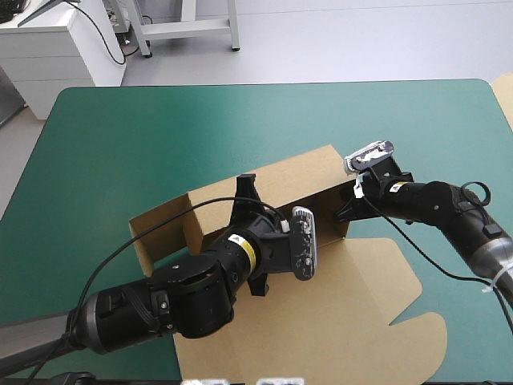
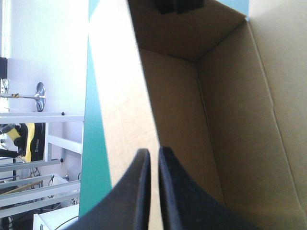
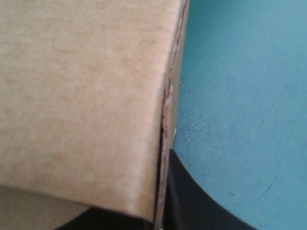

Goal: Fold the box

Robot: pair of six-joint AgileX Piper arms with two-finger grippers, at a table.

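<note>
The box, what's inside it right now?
Nothing loose shows inside the box: bare brown floor and walls. The left gripper, fingers shut, is above its long wall. From above, the left arm hides much of the interior.

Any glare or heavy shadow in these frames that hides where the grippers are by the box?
Left wrist view: the outer face of the box wall is washed bright and its inside shaded, yet the wall shows plainly behind the fingers of the left gripper. Right wrist view: even light on the box, with dark shade around the right gripper. High view: soft shadows only, no glare.
</note>
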